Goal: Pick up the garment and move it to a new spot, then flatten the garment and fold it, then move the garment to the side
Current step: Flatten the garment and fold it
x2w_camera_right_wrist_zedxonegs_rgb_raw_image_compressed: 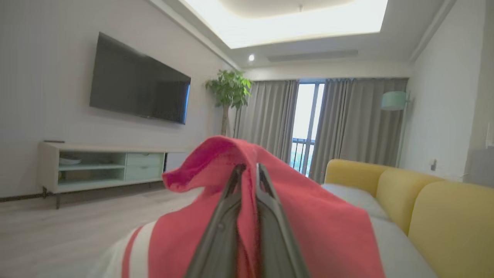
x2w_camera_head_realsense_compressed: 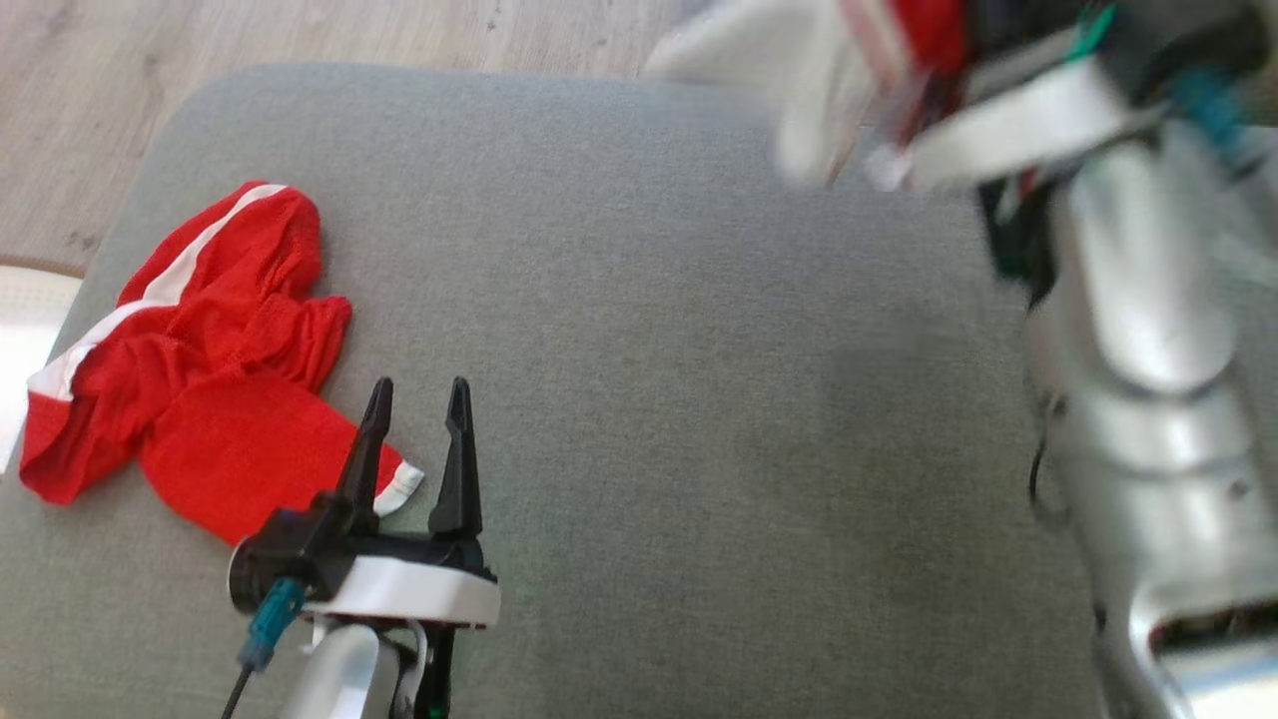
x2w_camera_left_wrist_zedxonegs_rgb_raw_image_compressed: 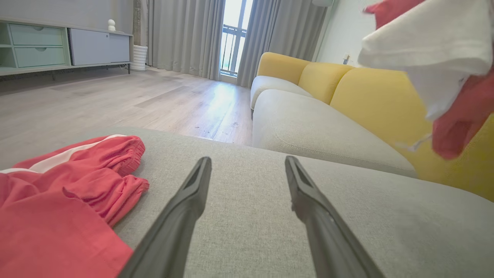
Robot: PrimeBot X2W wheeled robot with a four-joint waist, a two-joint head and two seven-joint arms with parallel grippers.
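Observation:
My right gripper [x2w_camera_right_wrist_zedxonegs_rgb_raw_image_compressed: 250, 168] is shut on a red and white garment [x2w_camera_right_wrist_zedxonegs_rgb_raw_image_compressed: 308, 231], whose cloth drapes over both fingers. In the head view this garment [x2w_camera_head_realsense_compressed: 809, 90] hangs blurred at the top, high above the grey cushion [x2w_camera_head_realsense_compressed: 649, 350], beside my right arm [x2w_camera_head_realsense_compressed: 1138, 300]. The left wrist view has the same garment [x2w_camera_left_wrist_zedxonegs_rgb_raw_image_compressed: 424, 46] hanging at the upper right. A second red garment with a white stripe [x2w_camera_head_realsense_compressed: 200, 369] lies crumpled on the cushion's left side. My left gripper [x2w_camera_head_realsense_compressed: 419, 391] stands open with nothing in it, its left finger over that garment's near edge [x2w_camera_left_wrist_zedxonegs_rgb_raw_image_compressed: 58, 200].
The grey cushion [x2w_camera_left_wrist_zedxonegs_rgb_raw_image_compressed: 270, 239] has a rounded far edge with wood floor [x2w_camera_head_realsense_compressed: 80, 100] beyond. A grey and yellow sofa [x2w_camera_left_wrist_zedxonegs_rgb_raw_image_compressed: 366, 96] stands to the right. A low TV cabinet [x2w_camera_right_wrist_zedxonegs_rgb_raw_image_compressed: 96, 166] lines the left wall. The cushion's middle lies bare.

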